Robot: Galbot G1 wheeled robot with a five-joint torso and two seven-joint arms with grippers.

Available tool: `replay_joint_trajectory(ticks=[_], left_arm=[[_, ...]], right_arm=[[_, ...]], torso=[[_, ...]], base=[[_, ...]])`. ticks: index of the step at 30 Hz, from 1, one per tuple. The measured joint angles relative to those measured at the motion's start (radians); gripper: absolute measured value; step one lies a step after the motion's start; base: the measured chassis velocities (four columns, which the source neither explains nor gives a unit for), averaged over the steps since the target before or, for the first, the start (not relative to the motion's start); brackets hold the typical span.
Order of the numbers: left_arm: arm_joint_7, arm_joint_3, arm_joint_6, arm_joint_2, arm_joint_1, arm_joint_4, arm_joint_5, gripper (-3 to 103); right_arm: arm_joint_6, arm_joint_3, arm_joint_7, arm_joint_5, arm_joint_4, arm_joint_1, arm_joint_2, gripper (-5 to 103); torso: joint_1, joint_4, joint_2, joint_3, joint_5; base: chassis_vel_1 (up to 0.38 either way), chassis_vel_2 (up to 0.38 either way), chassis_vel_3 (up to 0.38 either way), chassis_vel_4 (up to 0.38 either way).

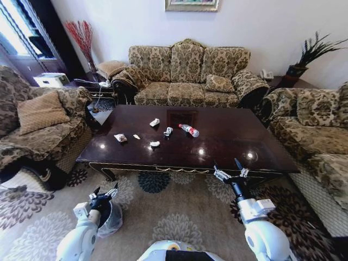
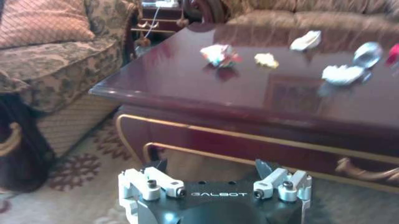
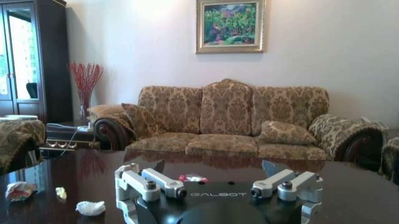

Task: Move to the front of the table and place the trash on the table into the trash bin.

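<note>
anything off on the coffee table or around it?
Only the litter: crumpled wrappers and paper scraps are scattered across the coffee table, and a plastic bottle lies on its side. No spill or damage visible. Both tools hang open, short of the table.

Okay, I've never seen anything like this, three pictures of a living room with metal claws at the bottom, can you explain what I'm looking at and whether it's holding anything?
This is a wheeled robot with two arms. The wide picture comes from a camera on its head, looking down at a dark wooden table. The other two come from cameras on its wrists, so each shows that arm's own grasping tool up close.

The left tool hangs low in front of the table, above a small trash bin with a plastic liner. The right tool is raised at the table's front edge. Both are open and hold nothing.

On the table lie bits of trash: crumpled paper scraps and a small clear bottle with a red label, lying on its side. Sofas surround the table.
</note>
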Motion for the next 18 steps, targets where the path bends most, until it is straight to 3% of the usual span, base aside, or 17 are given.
replay_joint_trajectory(ticks=[7,10,18], left_arm=[[0.006,0.003,-0.038,0.007,-0.009,0.090,0.028,97],[0.013,0.005,-0.043,0.016,-0.017,0.143,0.044,97],[0.024,0.001,-0.047,0.045,-0.021,0.225,0.044,97]], right_arm=[[0.000,-0.003,-0.005,-0.001,-0.001,-0.005,0.009,100],[0.045,-0.005,0.009,0.013,-0.017,-0.007,0.019,100],[0.052,0.001,0.012,0.015,-0.011,-0.017,0.027,100]], torso=[[0.000,0.0002,0.000,0.000,0.0000],[0.000,0.0002,0.000,0.000,0.0000],[0.000,0.0002,0.000,0.000,-0.0006]], base=[[0.154,0.135,-0.150,-0.148],[0.258,0.243,-0.235,-0.242],[0.142,0.115,-0.128,-0.122]])
